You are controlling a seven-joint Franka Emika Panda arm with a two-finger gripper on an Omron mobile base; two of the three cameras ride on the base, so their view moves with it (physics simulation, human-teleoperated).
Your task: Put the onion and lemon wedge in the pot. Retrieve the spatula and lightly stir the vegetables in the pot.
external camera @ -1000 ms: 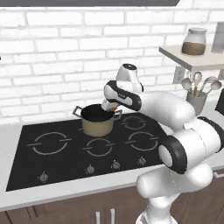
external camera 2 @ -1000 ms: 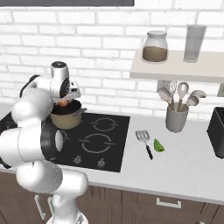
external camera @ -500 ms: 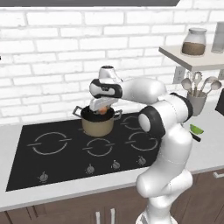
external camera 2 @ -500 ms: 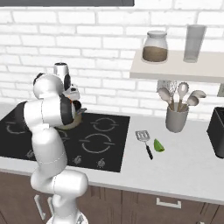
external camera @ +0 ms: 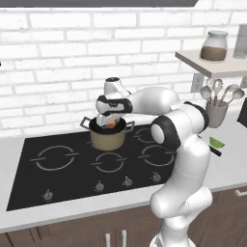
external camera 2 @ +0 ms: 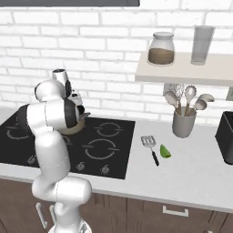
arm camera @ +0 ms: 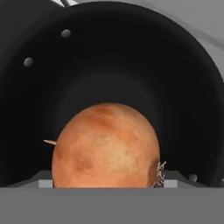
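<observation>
Closest to the hand camera sat the onion [arm camera: 106, 146], a smooth, firm orange-red ball with a dry wisp of root at one side, held over the dark mouth of the pot [arm camera: 183, 87]; its round, slick skin looked apt to roll or squirt out of a pinch, so a hold across its widest middle seemed the safe one, and it seemed light enough to drop in without harm. The claw [external camera: 110, 123] hung just above the pot [external camera: 108, 138] on the hob, and the onion [external camera: 111, 124] sat at its tips, so it appeared closed on it, though the fingers themselves were hidden. Farther off on the worktop [external camera 2: 195, 169], well apart from the pot, lay the spatula [external camera 2: 150, 146] with the lemon wedge [external camera 2: 165, 151] just beside its thin handle. The wedge looked soft and wet-skinned, best taken across its thick middle; the spatula looked stiff and light, best gripped partway along the handle. Beyond them stood the utensil cup [external camera 2: 184, 123].
</observation>
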